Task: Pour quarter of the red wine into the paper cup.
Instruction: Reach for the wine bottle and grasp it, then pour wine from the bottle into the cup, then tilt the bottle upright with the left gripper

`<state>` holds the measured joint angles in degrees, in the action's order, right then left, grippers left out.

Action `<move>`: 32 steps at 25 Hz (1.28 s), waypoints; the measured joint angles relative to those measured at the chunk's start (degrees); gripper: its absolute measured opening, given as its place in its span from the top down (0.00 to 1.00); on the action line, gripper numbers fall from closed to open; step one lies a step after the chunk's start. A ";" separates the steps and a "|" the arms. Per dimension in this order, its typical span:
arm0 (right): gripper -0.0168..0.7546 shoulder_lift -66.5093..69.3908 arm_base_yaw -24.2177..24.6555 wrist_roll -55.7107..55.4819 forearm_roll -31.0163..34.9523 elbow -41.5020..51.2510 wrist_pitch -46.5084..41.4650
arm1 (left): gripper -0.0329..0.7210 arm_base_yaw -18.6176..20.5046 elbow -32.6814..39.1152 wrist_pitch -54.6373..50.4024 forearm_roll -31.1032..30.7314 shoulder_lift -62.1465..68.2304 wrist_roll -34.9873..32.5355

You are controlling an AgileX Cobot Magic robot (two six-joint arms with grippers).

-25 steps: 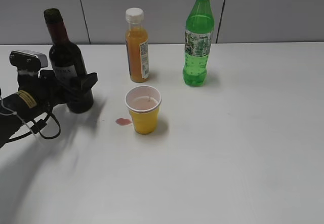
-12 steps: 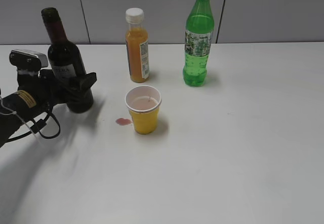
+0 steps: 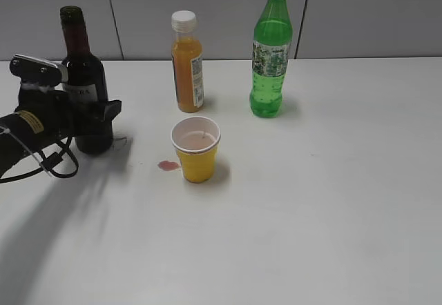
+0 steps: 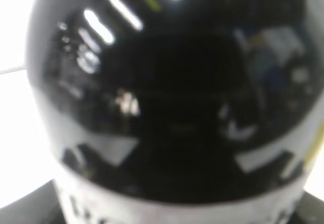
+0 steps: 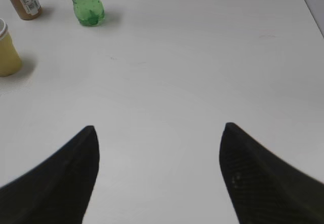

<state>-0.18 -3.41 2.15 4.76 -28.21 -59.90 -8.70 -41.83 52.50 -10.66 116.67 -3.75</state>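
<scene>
The red wine (image 3: 84, 84) stands upright at the left of the white bench (image 3: 331, 201), with the left gripper (image 3: 93, 115) closed around its lower body, fingers holding the dark glass that fills the left wrist view. The paper cup (image 3: 196, 148) sits right of it, apart, a small red spill (image 3: 167, 165) just beside its base. The right gripper (image 5: 159, 171) hovers over bare bench, fingers (image 5: 61, 178) spread wide, holding nothing.

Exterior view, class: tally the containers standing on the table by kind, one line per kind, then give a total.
Glass wine bottle: 1, the red wine, with the left gripper around it
Plastic drink bottles: 2, the orange juice bottle and the green soda bottle
Paper cup: 1, the paper cup
Total: 4
</scene>
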 joint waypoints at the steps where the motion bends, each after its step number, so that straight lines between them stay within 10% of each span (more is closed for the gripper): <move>1: 0.25 0.00 0.00 0.00 0.00 0.00 0.00 | 0.26 -0.67 0.46 -0.91 2.12 -0.83 -1.52; 12: 0.25 0.00 0.00 0.00 0.00 0.00 0.00 | 0.26 -6.37 0.99 -3.65 8.80 -6.53 -14.90; 32: 0.25 0.00 0.00 0.00 0.00 0.00 0.00 | 0.26 -19.04 1.06 -7.12 50.17 -11.72 -70.17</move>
<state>-0.18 -3.41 2.15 4.76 -28.21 -59.90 -27.74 -40.77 45.38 39.51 104.95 -73.93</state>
